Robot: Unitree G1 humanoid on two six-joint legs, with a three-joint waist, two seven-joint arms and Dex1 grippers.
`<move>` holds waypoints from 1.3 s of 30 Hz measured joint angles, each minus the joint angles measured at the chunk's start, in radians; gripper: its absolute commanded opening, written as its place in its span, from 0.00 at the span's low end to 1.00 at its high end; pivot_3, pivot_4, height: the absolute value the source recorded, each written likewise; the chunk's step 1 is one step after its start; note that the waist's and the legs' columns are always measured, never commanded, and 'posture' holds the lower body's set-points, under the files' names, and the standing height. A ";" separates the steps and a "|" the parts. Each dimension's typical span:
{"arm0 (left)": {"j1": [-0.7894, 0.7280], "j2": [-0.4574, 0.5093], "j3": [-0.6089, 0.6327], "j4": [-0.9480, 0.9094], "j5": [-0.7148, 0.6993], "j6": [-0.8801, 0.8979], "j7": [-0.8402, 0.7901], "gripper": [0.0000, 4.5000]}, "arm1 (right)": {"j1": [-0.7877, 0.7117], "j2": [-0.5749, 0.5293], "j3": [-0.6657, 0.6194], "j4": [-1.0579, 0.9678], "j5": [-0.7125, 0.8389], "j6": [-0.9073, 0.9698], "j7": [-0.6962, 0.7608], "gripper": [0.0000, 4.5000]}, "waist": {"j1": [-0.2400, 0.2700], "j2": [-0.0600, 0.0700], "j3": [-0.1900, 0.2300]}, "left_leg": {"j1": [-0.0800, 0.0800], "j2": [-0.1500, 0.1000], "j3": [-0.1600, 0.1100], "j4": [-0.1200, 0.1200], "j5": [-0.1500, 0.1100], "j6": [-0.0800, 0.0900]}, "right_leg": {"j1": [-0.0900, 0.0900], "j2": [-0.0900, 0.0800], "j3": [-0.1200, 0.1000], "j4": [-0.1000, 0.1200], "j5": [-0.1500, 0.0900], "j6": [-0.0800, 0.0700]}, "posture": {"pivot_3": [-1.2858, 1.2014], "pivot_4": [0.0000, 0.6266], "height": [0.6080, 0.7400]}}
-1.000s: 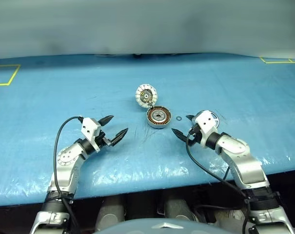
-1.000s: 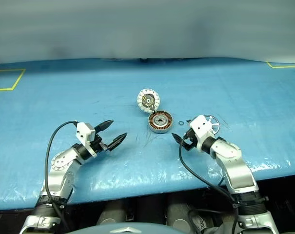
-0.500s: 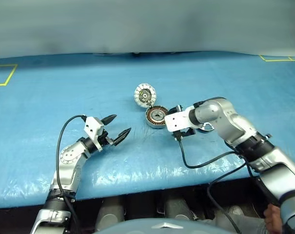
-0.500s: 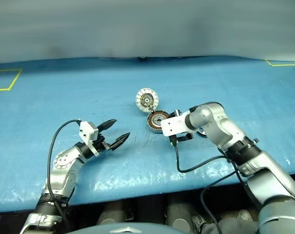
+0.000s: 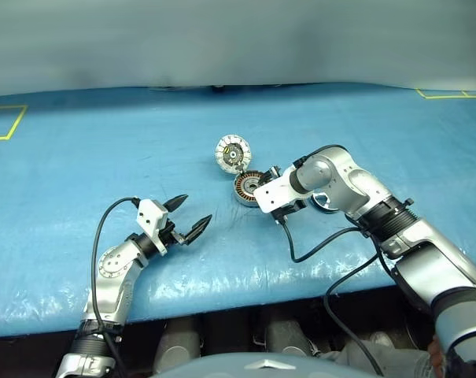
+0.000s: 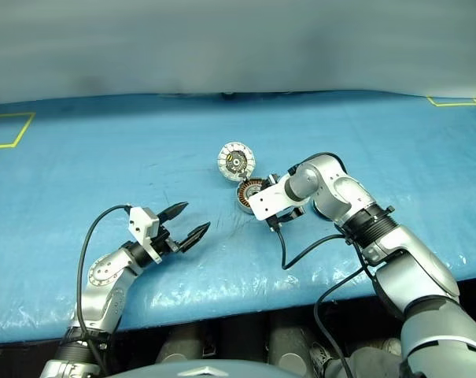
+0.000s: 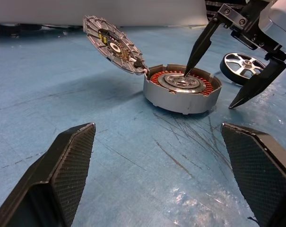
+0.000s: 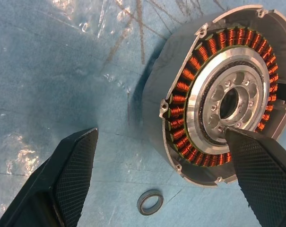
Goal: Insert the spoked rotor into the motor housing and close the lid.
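The motor housing (image 7: 182, 90) sits open on the blue table, its copper winding ring (image 8: 180, 111) and silver centre showing. Its lid (image 5: 233, 153) stands tilted up behind it on the hinge, toothed face towards me. The spoked rotor (image 7: 242, 66) lies on the table just to the housing's right, behind my right arm. My right gripper (image 8: 161, 135) points down, open, one fingertip over the housing's centre and the other outside its wall. My left gripper (image 5: 194, 209) hovers open and empty to the housing's left, nearer the front.
A tiny black ring (image 8: 150, 202) lies on the table close to the housing. The right arm's black cable (image 5: 316, 252) loops over the table towards the front edge. Yellow tape marks (image 5: 5, 122) lie at the far corners.
My right arm has swung left from beside the rotor to over the housing, and its gripper has rolled and tipped downward. The left arm has barely moved.
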 measured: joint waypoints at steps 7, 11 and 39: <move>-0.004 -0.004 -0.006 0.000 0.000 0.000 0.001 1.00 | -0.008 0.014 -0.001 0.006 -0.023 -0.012 0.013 0.99 | -0.001 0.000 0.000 | 0.000 0.000 0.001 0.000 0.000 0.000 | 0.000 0.000 0.000 0.000 0.000 0.000 | 0.52 0.24 1.00; -0.007 -0.011 -0.025 0.000 0.001 0.001 0.000 1.00 | -0.018 0.030 -0.001 0.024 -0.054 -0.014 0.003 0.99 | -0.001 0.000 0.000 | 0.001 0.000 0.001 0.000 0.000 -0.001 | 0.000 0.001 0.000 0.000 0.001 -0.001 | 0.52 0.24 1.00; 0.003 -0.024 -0.037 0.000 0.013 0.001 0.009 1.00 | -0.041 0.082 -0.015 0.006 -0.085 -0.001 0.033 0.99 | -0.001 0.000 0.000 | 0.000 0.000 0.002 0.000 0.001 -0.001 | -0.002 0.001 0.001 0.001 0.001 -0.001 | 0.52 0.24 1.00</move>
